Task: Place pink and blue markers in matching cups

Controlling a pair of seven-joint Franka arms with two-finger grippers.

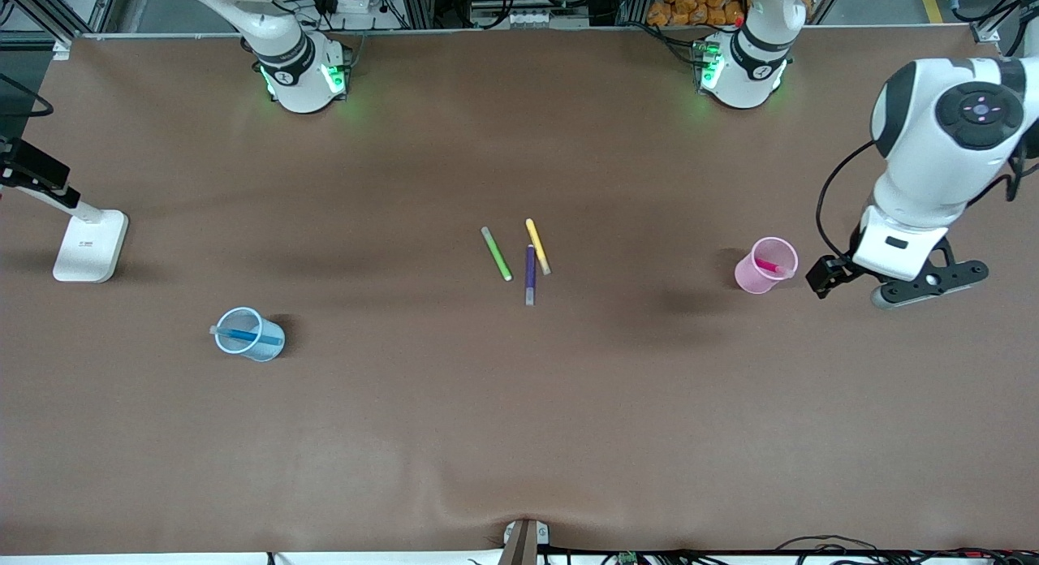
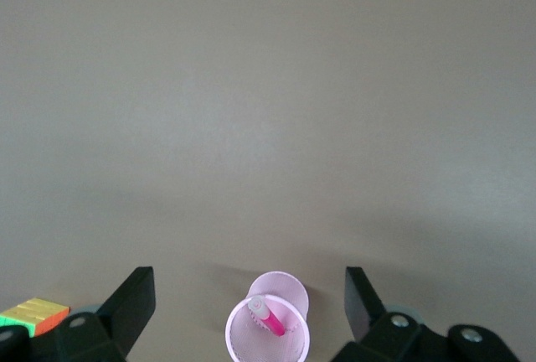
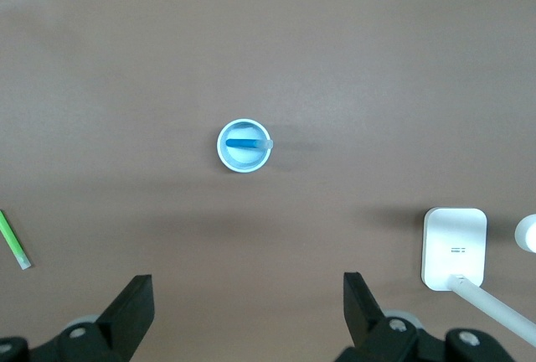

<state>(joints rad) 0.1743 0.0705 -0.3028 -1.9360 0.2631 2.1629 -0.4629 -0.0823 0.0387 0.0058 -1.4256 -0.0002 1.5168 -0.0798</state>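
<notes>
Leaning inside matching cups: pink marker (image 1: 769, 266) in pink cup (image 1: 764, 266), blue marker (image 1: 247, 335) in blue cup (image 1: 250, 334). Left gripper (image 1: 860, 282) is hovering at the pink cup's 3 o'clock, jaws spread; right gripper (image 3: 248, 312), jaws spread, is hanging above the table (image 1: 519, 427).

Matt brown desk (image 1: 519, 435); translucent plastic pink cup (image 1: 753, 279) and blue cup (image 1: 261, 347); glossy white lamp base (image 1: 89, 245)

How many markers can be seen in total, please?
5. A green marker, yellow marker and purple marker lie mid-table; a blue marker is in the blue cup, a pink marker in the pink cup.
</notes>
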